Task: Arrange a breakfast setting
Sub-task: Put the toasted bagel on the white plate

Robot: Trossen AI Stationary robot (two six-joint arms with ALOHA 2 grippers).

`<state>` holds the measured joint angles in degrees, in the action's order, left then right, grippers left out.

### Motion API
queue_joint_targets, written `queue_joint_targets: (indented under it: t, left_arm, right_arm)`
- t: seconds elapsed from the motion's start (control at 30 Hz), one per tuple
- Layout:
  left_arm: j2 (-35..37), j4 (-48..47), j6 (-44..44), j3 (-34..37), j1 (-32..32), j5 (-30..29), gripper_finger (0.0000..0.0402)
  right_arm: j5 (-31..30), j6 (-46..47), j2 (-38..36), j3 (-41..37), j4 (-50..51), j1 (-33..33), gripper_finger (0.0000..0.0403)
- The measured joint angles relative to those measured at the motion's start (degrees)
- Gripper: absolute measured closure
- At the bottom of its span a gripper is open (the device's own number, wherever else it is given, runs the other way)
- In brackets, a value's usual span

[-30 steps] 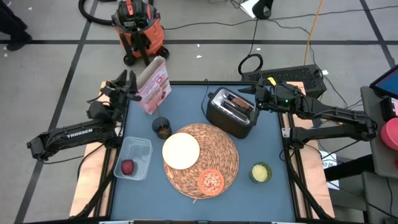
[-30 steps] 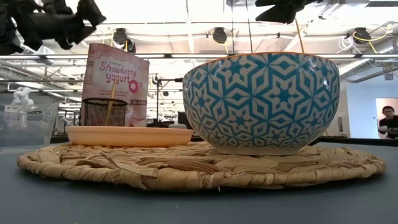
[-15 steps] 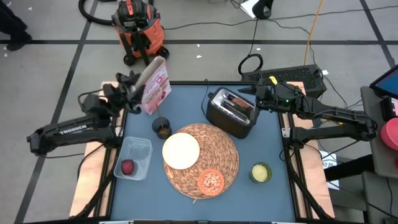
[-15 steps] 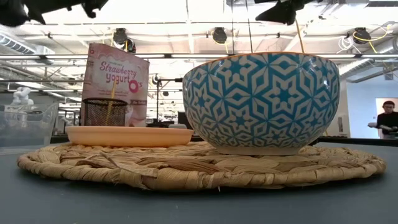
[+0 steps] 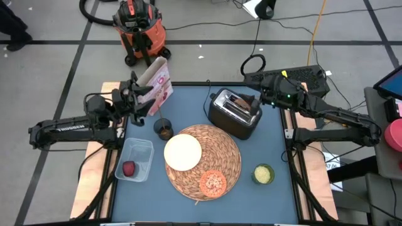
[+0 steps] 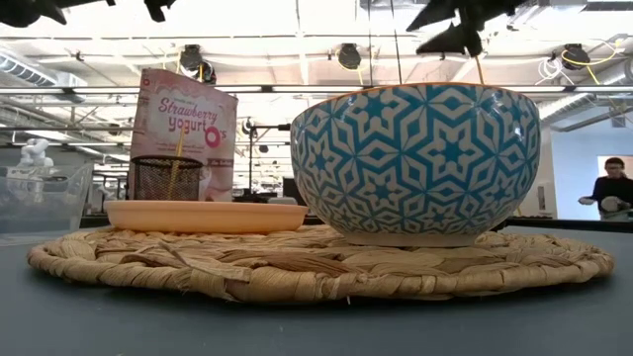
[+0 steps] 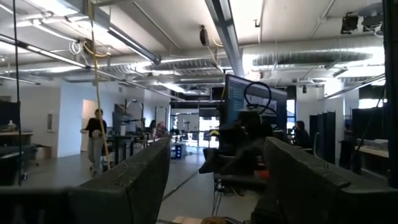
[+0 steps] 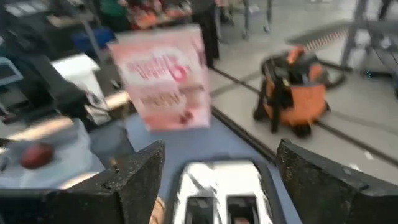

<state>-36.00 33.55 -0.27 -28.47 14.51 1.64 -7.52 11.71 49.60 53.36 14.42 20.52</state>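
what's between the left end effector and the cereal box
Nothing visible. From above, the left end effector sits open right beside the cereal box, with no object in the gap. The dark cup stands nearer the placemat, off that line.

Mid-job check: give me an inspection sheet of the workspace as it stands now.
Surface: blue table, bare patches near the corners.
Job's things: blue-and-white bowl and small orange dish sit on the woven placemat; dark cup stands beside the mat; cereal box upright at the back left; dark-red fruit lies inside the clear tub.
Clutter: toaster, small green-yellow cup.
Grippers: left gripper open beside the cereal box; right gripper open above the toaster.
Cables: black and yellow leads on the floor behind.
Surroundings: orange shop vacuum; a person far off.
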Motion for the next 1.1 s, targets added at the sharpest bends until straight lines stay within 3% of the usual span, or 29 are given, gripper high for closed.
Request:
queue_joint_targets:
  t: [0.2,0.47,1.1]
  left_arm:
    - [-1.1,0.02,-0.2,-0.02,-0.53,-0.08,0.0135]
    - [-3.62,-0.01,-0.49,-0.02,-0.53,-0.13,0.0135]
    - [-5.25,0.12,-1.53,-0.02,-0.53,-0.17,0.0135]
  right_arm:
    - [0.01,1.71,0.04,0.0,10.83,2.53,0.0124]
    - [0.12,-0.15,0.02,-0.02,12.23,2.54,0.0127]
    - [0.29,-4.77,0.04,-15.49,-1.42,2.53,0.0129]
